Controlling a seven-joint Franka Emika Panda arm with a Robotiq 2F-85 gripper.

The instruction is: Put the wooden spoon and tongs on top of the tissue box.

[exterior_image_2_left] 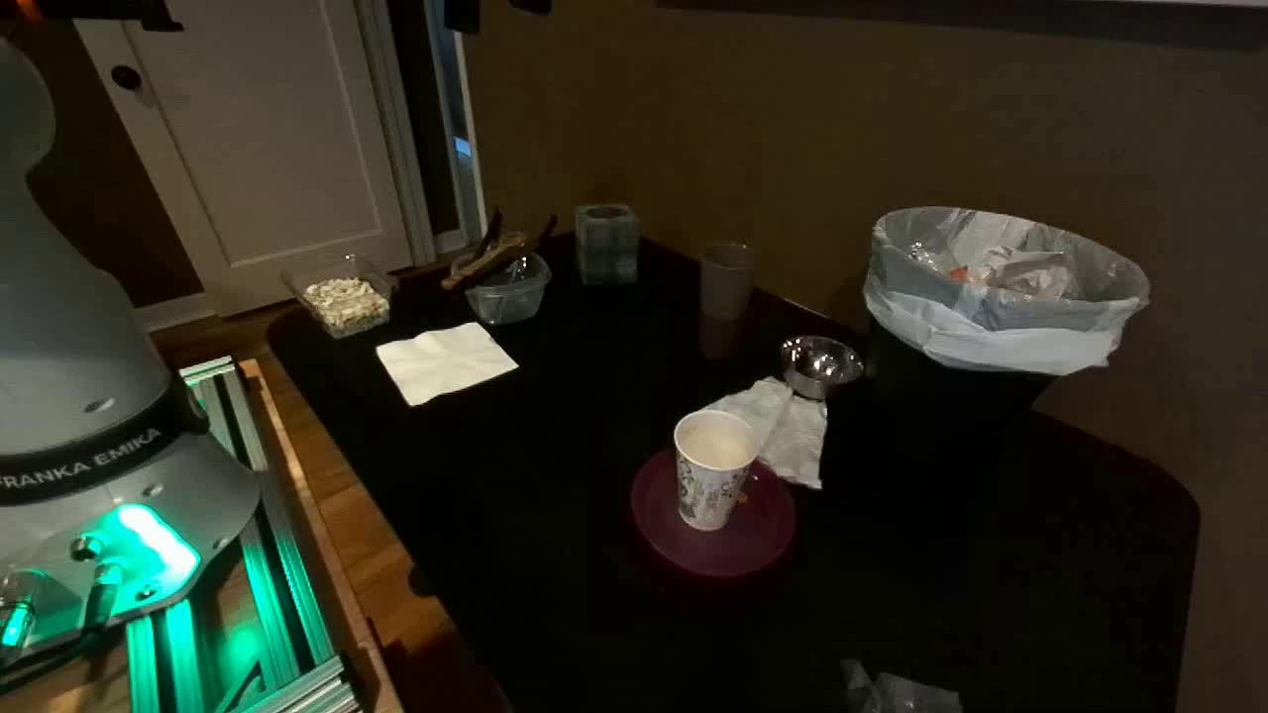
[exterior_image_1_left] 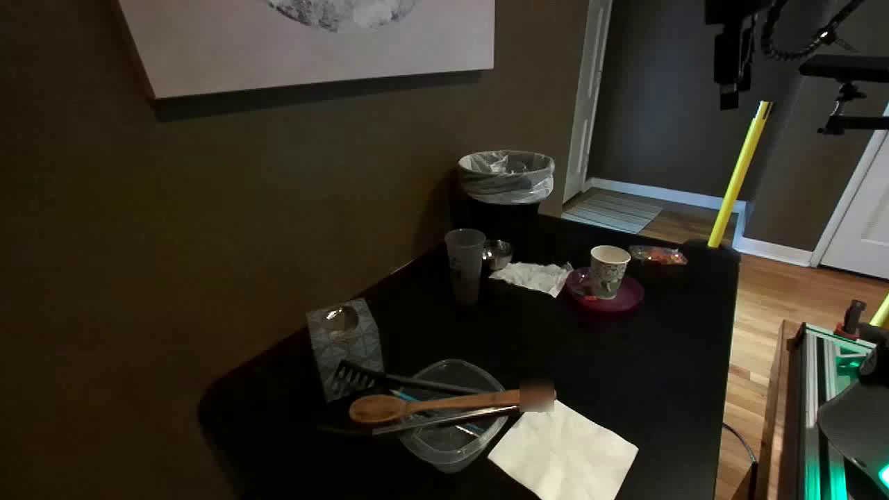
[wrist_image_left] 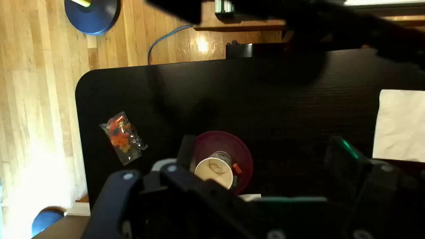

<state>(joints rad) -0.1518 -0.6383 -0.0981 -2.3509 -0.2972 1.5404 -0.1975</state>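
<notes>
The wooden spoon (exterior_image_1_left: pixel 375 410) lies across the clear container (exterior_image_1_left: pixel 448 458), its head toward the tissue box; it also shows in an exterior view (exterior_image_2_left: pixel 487 261). The tongs (exterior_image_1_left: pixel 437 384) seem to be the dark utensil spread around the spoon, with a black slotted head on one arm and a metallic second arm; a blurred patch hides their right ends. The grey patterned tissue box (exterior_image_1_left: pixel 351 347) stands upright by the wall, also in an exterior view (exterior_image_2_left: pixel 607 255). My gripper (wrist_image_left: pixel 265 154) is open and empty, high above the table, and shows in an exterior view (exterior_image_1_left: pixel 729 97).
A white napkin (exterior_image_1_left: pixel 566 451) lies beside the container. A paper cup (exterior_image_2_left: pixel 711 485) stands on a purple plate (exterior_image_2_left: pixel 659 540). A tall clear cup (exterior_image_1_left: pixel 465 267), metal bowl (exterior_image_2_left: pixel 820 368), crumpled tissue (exterior_image_1_left: pixel 533 276), candy bag (wrist_image_left: pixel 123 136), food container (exterior_image_2_left: pixel 342 302) and lined bin (exterior_image_2_left: pixel 1001 337) surround.
</notes>
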